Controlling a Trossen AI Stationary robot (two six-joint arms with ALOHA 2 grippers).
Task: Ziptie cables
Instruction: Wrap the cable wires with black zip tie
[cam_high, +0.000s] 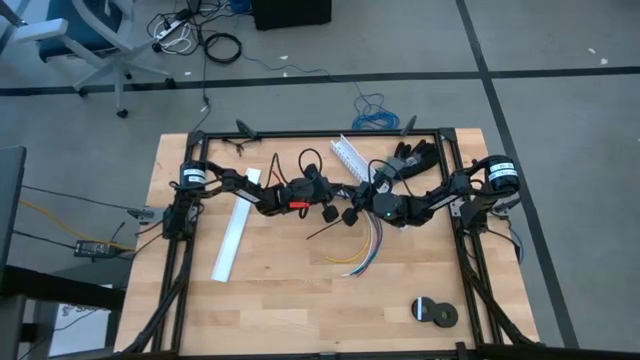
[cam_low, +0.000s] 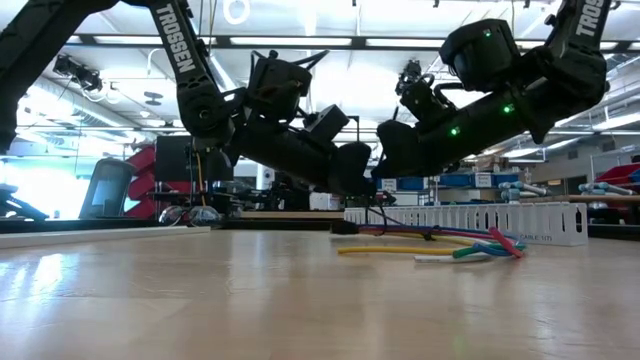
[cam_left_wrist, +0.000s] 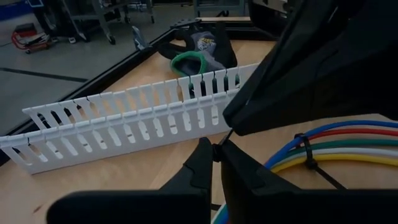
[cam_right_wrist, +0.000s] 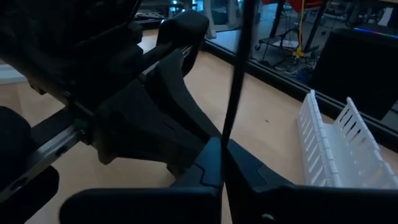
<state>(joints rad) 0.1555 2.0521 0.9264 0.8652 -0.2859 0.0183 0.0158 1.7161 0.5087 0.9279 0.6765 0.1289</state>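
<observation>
Ziptie looped on, not yet cinched.
One ziptie (cam_left_wrist: 306, 152) rings the cables (cam_left_wrist: 348, 144); left gripper (cam_left_wrist: 217, 152) and right gripper (cam_right_wrist: 225, 148) each pinch its strip, tightening remains.

My claw (cam_right_wrist: 222, 163) is pinched shut on a thin black ziptie (cam_right_wrist: 237, 68), which runs straight up from between my fingers and out of sight. Just beyond my fingertips looms the other arm's gripper (cam_right_wrist: 149, 118), dark and bulky, over the wooden table (cam_right_wrist: 261, 106). Off to the side, a white slotted channel (cam_right_wrist: 339, 146) lies on that table.
</observation>
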